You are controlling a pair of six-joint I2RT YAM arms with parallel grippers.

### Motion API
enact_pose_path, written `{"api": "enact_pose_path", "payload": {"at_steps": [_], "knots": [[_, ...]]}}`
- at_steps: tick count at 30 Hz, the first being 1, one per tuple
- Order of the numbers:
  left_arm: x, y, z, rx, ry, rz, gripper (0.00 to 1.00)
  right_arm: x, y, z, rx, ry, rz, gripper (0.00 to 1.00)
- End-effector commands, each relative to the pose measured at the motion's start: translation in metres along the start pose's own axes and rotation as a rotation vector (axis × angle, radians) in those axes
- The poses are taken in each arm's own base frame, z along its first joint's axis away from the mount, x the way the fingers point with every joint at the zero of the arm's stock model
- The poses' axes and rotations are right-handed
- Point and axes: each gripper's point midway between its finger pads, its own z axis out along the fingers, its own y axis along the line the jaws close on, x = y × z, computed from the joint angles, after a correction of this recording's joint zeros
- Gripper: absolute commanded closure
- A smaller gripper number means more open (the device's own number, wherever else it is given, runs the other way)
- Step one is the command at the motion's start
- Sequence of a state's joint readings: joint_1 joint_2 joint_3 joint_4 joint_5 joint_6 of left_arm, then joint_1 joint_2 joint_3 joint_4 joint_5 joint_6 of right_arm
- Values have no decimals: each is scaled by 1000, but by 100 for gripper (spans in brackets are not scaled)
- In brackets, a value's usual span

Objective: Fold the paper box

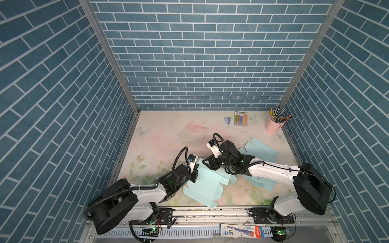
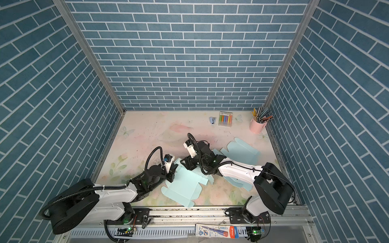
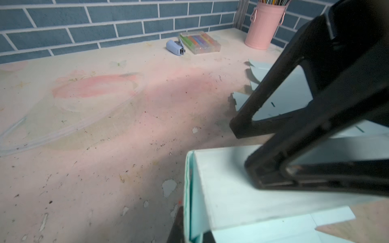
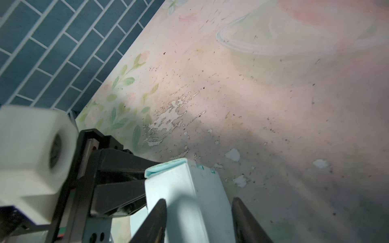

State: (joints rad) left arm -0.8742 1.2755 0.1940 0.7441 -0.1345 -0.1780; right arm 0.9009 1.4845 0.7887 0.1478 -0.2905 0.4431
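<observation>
The paper box (image 1: 207, 187) (image 2: 185, 189) is a pale teal cut-out lying mostly flat at the table's front middle, with one side wall folded up double. My left gripper (image 1: 194, 176) (image 3: 192, 233) is shut on that raised wall's edge. In the right wrist view the left gripper (image 4: 143, 185) clamps the wall's end. My right gripper (image 1: 207, 163) (image 4: 199, 210) stands open over the same folded wall (image 4: 185, 189), one finger on each side. In the left wrist view one right fingertip (image 3: 254, 174) rests on the box panel (image 3: 231, 199), the other beyond its edge.
One more teal blank lies at the right (image 1: 262, 150), partly under the right arm (image 1: 260, 183). At the back stand a pink pencil cup (image 1: 272, 125), a marker case (image 1: 240, 118) and a small stapler (image 1: 227, 120). A pen pack (image 1: 242, 230) lies on the front rail.
</observation>
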Motion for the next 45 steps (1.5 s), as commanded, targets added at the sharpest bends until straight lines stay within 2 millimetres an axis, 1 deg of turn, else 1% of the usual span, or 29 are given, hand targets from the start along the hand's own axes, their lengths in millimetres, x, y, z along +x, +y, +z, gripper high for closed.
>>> {"api": "enact_pose_path", "payload": {"at_steps": [1,4,7,10,13,16,19,24,26,27,31,35,40,45], "knots": [[-16,-3,3,-5,-61,11,89,9,12,6,-123,16,104,53],[-12,-1,6,-26,-48,20,89,16,13,9,-153,23,122,56],[-7,0,8,-40,-43,21,87,19,12,8,-154,23,127,57],[-3,2,9,-51,-44,20,81,22,10,7,-146,26,134,58],[-1,2,9,-60,-42,27,81,25,8,6,-140,19,150,58],[0,4,7,-79,-48,33,86,24,9,2,-142,5,156,59],[1,7,6,-96,-52,45,97,24,13,1,-165,-1,176,59],[8,10,8,-122,-38,63,98,27,29,3,-241,-11,228,60],[11,9,9,-112,-38,55,97,27,31,2,-251,-17,244,61],[13,8,8,-107,-39,49,94,28,31,3,-248,-18,248,62],[16,3,7,-96,-42,48,87,30,27,3,-218,-21,256,63],[17,4,5,-99,-51,44,78,26,25,2,-192,-31,245,64],[16,2,7,-90,-59,40,75,25,22,0,-161,-30,230,64],[18,-3,15,-70,-61,44,75,30,17,0,-142,-27,239,64]]}}
